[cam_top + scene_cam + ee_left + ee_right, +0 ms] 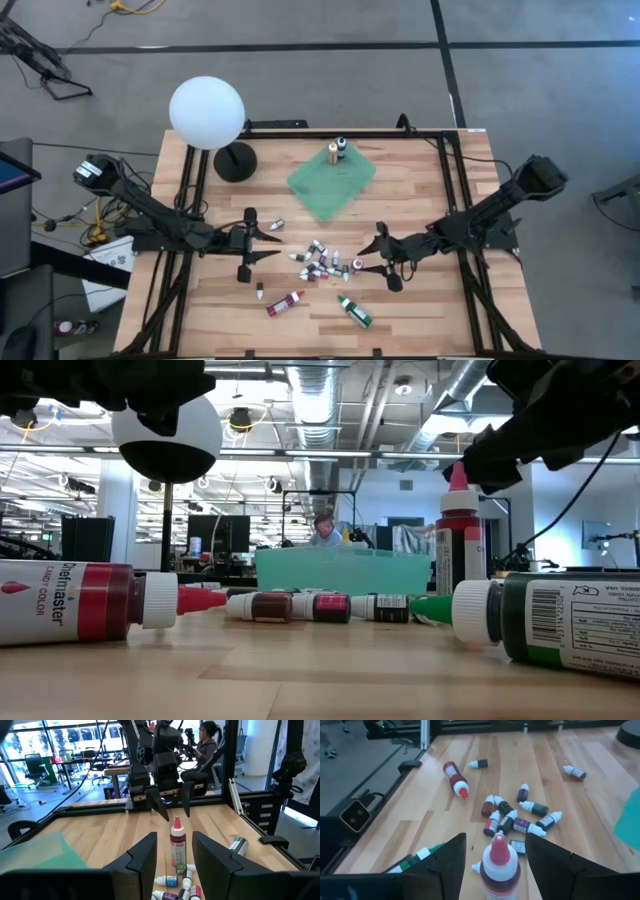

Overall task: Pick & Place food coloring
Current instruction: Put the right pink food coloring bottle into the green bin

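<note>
The food coloring is a cluster of small dropper bottles lying on the wooden table, with one red bottle standing upright at its right end. A large red bottle and a green one lie nearer the front edge. Two more bottles stand on the green cloth. My right gripper is open, its fingers on either side of the upright red bottle's cap without touching. My left gripper is open, left of the cluster, pointing at it.
A white globe lamp on a black base stands at the far left of the table. A small white-capped bottle lies alone near the front. Black frame rails run along the table's sides. A person sits in the room beyond.
</note>
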Available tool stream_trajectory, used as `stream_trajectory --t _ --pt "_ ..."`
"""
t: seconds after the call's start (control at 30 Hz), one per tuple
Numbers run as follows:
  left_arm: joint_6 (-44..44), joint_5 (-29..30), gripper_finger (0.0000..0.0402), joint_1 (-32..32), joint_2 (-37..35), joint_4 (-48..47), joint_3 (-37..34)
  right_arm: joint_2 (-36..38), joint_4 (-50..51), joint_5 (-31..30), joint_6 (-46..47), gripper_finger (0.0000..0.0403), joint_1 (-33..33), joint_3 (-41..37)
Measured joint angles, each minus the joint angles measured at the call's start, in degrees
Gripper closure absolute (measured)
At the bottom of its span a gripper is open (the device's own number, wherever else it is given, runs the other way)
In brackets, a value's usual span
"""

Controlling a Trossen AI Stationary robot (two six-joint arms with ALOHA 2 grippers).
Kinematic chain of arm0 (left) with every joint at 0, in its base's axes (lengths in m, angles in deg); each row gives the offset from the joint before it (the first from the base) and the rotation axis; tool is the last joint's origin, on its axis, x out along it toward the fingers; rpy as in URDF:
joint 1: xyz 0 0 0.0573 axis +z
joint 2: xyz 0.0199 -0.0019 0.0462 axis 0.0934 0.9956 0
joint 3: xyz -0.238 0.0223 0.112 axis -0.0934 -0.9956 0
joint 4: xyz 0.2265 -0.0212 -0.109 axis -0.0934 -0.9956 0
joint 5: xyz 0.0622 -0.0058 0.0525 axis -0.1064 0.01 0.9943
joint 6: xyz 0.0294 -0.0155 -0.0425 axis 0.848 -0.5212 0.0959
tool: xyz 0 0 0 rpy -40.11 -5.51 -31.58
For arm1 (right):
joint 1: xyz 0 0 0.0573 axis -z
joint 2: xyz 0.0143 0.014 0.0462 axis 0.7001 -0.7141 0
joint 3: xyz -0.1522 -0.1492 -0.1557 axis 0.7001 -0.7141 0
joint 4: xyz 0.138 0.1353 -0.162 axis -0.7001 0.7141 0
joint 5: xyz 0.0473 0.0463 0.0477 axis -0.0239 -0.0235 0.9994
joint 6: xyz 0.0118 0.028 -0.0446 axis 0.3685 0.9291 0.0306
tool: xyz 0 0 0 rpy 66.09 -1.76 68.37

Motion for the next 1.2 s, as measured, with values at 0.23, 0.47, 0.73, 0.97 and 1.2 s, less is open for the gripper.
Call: stream_trajectory --t 0.23,0.47,0.73,0.97,1.2 --pt "-0.09 0.04 0.0283 0.0 0.0 -0.58 0.0 -0.53 -0.44 0.37 -0.02 0.0223 0.79 0.0" --pt "-0.51 1.38 0.0283 0.02 0.0 -1.24 0.0 -0.53 0.29 0.55 0.43 0.0256 0.79 0.0" --pt "-0.55 1.38 0.0283 0.02 0.0 -1.24 0.04 -0.53 1.05 0.54 1.35 0.0276 0.79 0.0" --pt "-0.57 1.38 0.0283 0.02 0.02 -1.24 0.04 -1.03 0.72 0.52 1.42 0.0274 0.8 0.03" --pt "-0.83 1.36 0.0283 0.02 0.02 -1.52 0.07 -5.9 -3.61 0.74 1.9 0.0274 1.77 0.2"
